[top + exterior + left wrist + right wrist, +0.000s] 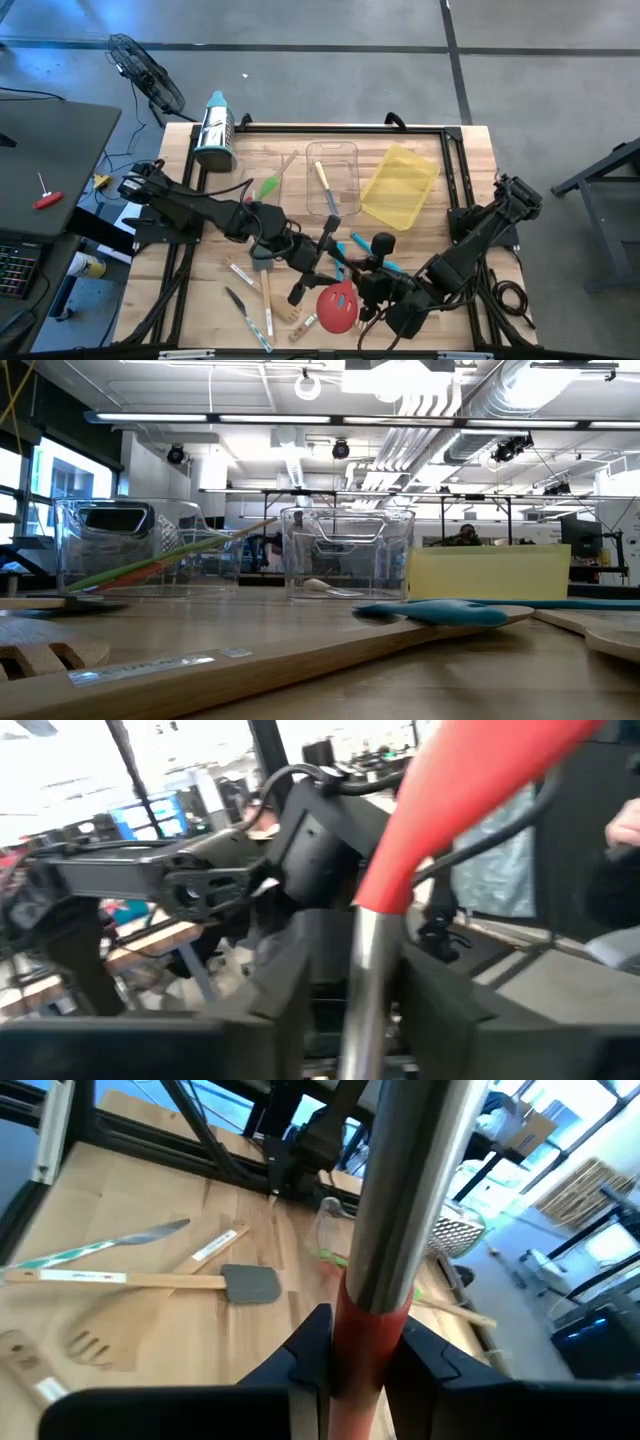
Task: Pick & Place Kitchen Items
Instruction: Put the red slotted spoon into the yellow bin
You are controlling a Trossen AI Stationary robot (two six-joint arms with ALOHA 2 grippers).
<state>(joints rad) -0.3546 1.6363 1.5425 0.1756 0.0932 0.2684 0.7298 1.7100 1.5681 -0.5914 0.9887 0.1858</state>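
Note:
A red spoon [338, 305] with a steel handle [362, 990] is up in the air over the table's near middle, between my two grippers. My right gripper [366, 292] comes from the right and is shut on it. My left gripper [305, 275] comes from the left and is open, with one finger on either side of the steel handle [410, 1190]; I see no touch. Below lie a grey spatula [250, 1284], wooden forks [286, 306], knives [250, 315] and a teal spatula [440, 611], all flat on the table. My right gripper pinches the spoon's red grip [362, 1335] between its two fingers, just where the red meets the steel handle. The fingers lie across the spoon. The spoon is lifted clear of the table, and its steel handle runs on away from the fingers toward my left gripper.
At the far middle stands a clear bin [332, 180] with a yellow-handled utensil inside, and a yellow bin [400, 186] is to its right. A steel cylinder with a teal cap [215, 130] lies at the far left. A green spatula [268, 188] rests left of the clear bin.

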